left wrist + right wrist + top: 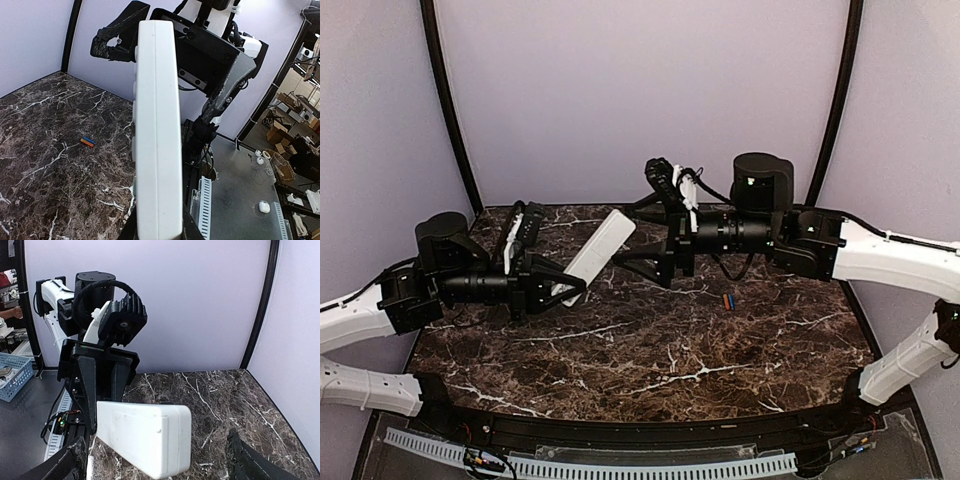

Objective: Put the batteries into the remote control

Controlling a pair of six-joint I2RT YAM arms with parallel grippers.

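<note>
Centre-left of top view: left gripper (pixel 563 283) pinching lower end of remote (pixel 601 249), held off table (pixel 670 350), tilted up toward right. Centre: right gripper (pixel 626 236) spread wide, 2 fingers flanking remote's upper end (gap on both sides in right wrist view). Right of centre: 2 batteries (pixel 728 300), orange-red and blue, side by side on table, well apart from remote.

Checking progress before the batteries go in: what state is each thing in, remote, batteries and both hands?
remote: lifted off the table, tilted, gripped at its lower end.
batteries: lying side by side on the table, not loaded.
left hand: shut on the remote.
right hand: open, empty, by the remote's upper end.
</note>
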